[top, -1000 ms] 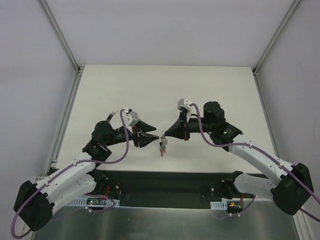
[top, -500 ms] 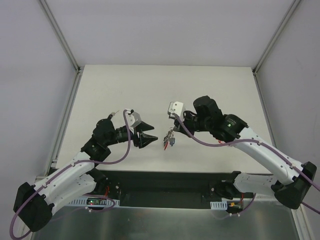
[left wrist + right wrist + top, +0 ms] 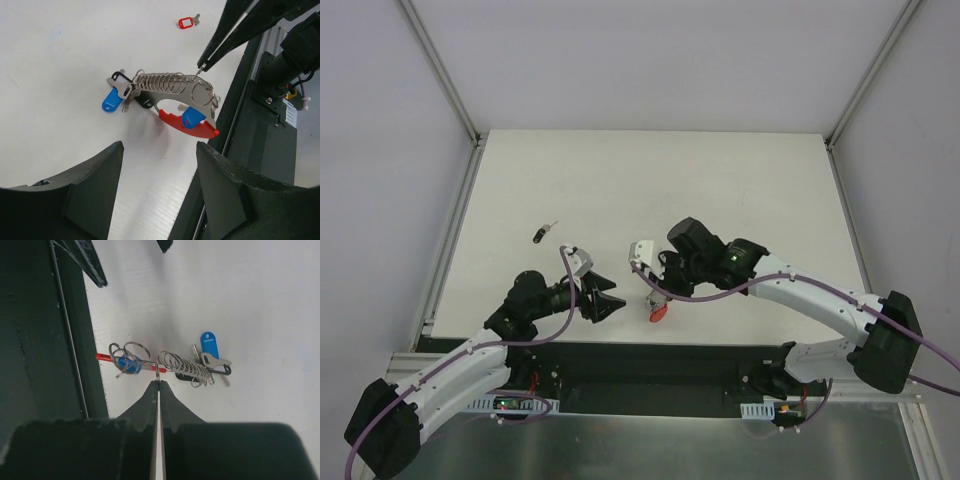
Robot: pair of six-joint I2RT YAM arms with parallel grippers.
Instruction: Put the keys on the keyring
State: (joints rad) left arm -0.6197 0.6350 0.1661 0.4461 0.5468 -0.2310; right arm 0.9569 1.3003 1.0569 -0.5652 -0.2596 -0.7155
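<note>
The keyring [image 3: 172, 87], a chain of silver rings with a red curved clip [image 3: 187, 128], hangs in the air near the table's front edge. A blue key [image 3: 111, 100] and a black-headed key [image 3: 145, 104] hang at its far end. My right gripper [image 3: 157, 383] is shut on one ring of the keyring [image 3: 182, 367], with the red clip [image 3: 660, 312] below it in the top view. My left gripper [image 3: 603, 301] stands open and empty just left of the bunch. A red tag key [image 3: 185, 23] lies apart on the table. Another black key [image 3: 543, 234] lies at the back left.
The dark metal rail [image 3: 650, 365] at the table's front edge runs right beside the keyring. The right arm [image 3: 800, 290] reaches in low from the right. White walls and frame posts [image 3: 440, 70] enclose the table.
My right gripper has carried the keyring down toward the table near the front edge. My left gripper has pulled back and opened wider. The black key at back left has come into view.
</note>
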